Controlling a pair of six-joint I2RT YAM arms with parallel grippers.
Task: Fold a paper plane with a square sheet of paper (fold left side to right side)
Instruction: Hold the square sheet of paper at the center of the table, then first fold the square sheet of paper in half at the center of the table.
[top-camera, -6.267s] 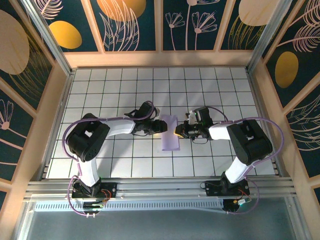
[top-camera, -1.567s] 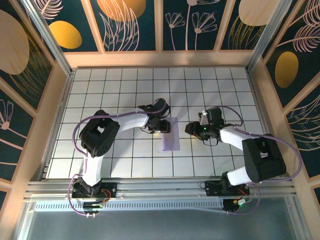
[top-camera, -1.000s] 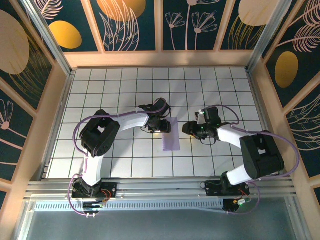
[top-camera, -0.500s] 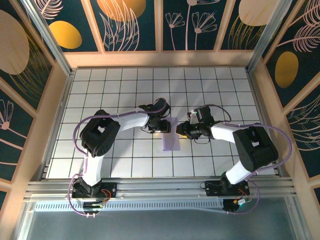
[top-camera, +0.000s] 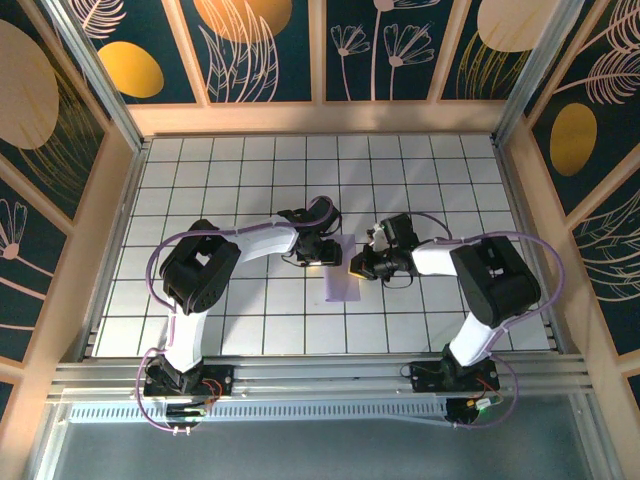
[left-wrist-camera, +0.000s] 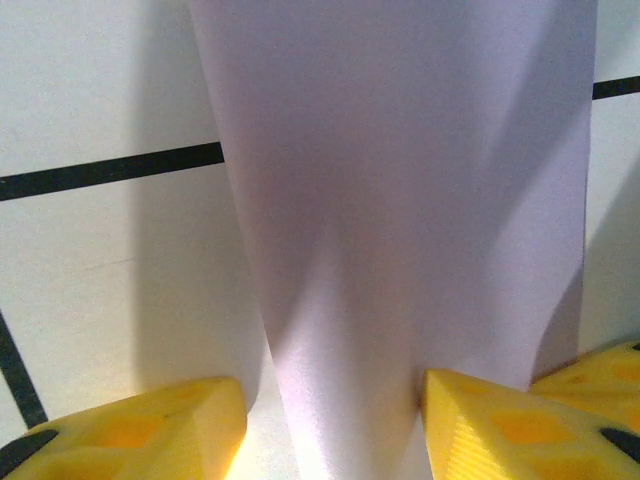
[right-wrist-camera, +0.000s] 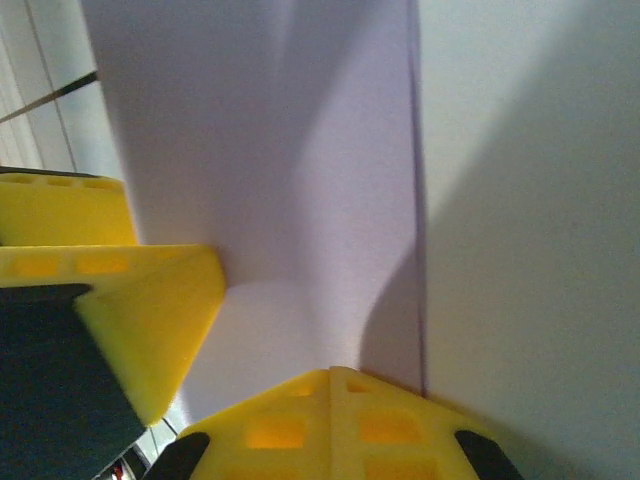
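Two robot arms are bolted at the near edge of a white tiled surface (top-camera: 240, 180) and bend inward so they meet near its middle. The left arm (top-camera: 200, 275) sweeps round from the left and the right arm (top-camera: 490, 280) from the right. Between them lies the square sheet of paper (top-camera: 340, 285), pale lavender, already folded into a narrow upright strip about two tiles long.

The left end effector (top-camera: 323, 254) sits at the strip's left edge near its far end. Seen from its wrist, its yellow fingers (left-wrist-camera: 140, 425) are spread apart with the paper running out between them. It seems to be pinning the sheet down rather than pinching it.

The right end effector (top-camera: 357, 268) meets the strip's right edge, directly opposite. From its wrist, its yellow fingertips (right-wrist-camera: 330, 420) are clenched together with no gap, their joined tip resting at the paper's right edge. I cannot tell whether that edge is caught between them. This pose suits pressing a crease or catching an edge while the other side holds the sheet steady.

Beyond the surface stand dark wall panels (top-camera: 320, 50) painted with pale flowers and gold discs.
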